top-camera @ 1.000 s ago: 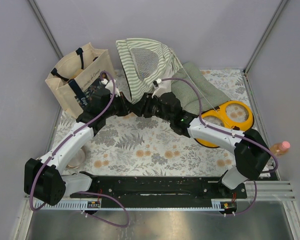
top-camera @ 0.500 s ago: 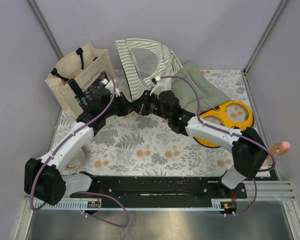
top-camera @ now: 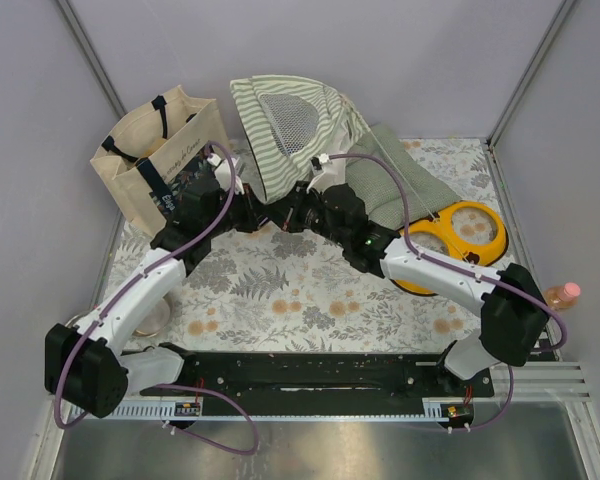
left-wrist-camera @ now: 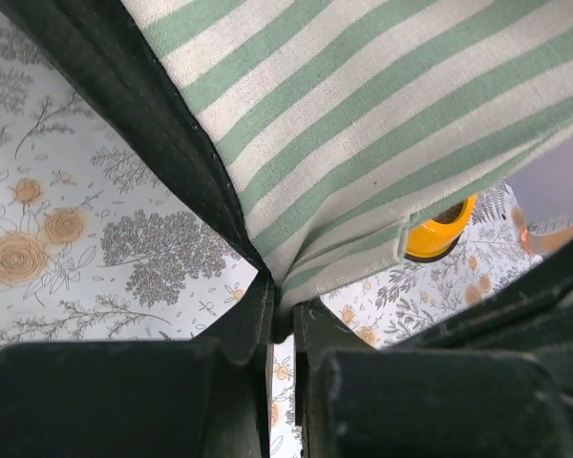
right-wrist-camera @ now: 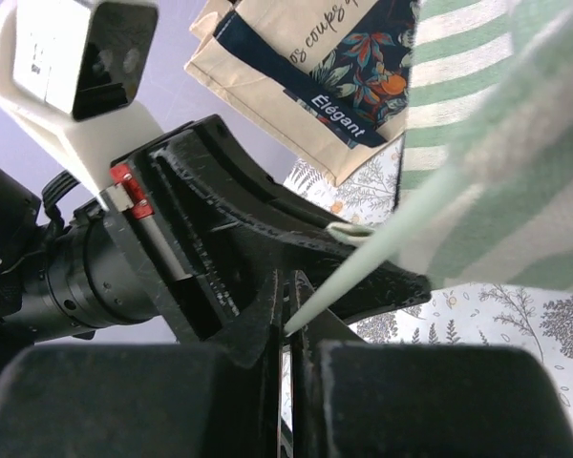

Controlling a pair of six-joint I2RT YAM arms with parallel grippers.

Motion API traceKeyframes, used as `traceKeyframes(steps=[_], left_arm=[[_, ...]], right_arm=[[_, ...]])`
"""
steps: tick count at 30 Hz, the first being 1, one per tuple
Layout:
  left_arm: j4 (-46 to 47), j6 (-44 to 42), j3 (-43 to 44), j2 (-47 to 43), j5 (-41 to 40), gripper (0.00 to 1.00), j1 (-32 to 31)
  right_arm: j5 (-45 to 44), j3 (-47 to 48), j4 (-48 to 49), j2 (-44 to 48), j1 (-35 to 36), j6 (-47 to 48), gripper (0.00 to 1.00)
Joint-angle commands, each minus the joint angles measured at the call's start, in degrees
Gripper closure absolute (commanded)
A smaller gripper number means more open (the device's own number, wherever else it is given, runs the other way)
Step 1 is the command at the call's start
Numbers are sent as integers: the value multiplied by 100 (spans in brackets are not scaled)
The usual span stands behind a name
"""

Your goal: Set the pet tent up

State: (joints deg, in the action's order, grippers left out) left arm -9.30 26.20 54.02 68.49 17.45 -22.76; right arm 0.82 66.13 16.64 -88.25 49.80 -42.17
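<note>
On the flowery bench point(top-camera: 280, 290), the left claw point(left-wrist-camera: 282, 313) and right claw point(right-wrist-camera: 286, 329) each pinch the low edge of the pet tent point(top-camera: 258, 120), which rises just beyond them.

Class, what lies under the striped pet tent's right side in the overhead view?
The green cushion runs beneath the pet tent at its right edge. How far it reaches under the fabric is covered.

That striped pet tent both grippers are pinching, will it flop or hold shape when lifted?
Probably floppy: the pet tent bunches and creases at the left gripper. Likely light: thin fabric, mesh. The fabric in the right gripper may flex.
</note>
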Motion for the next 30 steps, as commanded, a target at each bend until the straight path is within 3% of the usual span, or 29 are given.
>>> traceKeyframes(steps=[1, 14, 30], left_arm=[[-819, -475, -199, -388, 153, 100, 61], [-766, -668, -480, -512, 232, 100, 62], [-424, -1318, -1060, -705, 601, 100, 53]], right_arm=[[-1400, 234, 287, 615, -278, 728, 100], [-1611, 383, 480, 1037, -454, 825, 100], [-1655, 1078, 928, 765, -761, 790, 100]])
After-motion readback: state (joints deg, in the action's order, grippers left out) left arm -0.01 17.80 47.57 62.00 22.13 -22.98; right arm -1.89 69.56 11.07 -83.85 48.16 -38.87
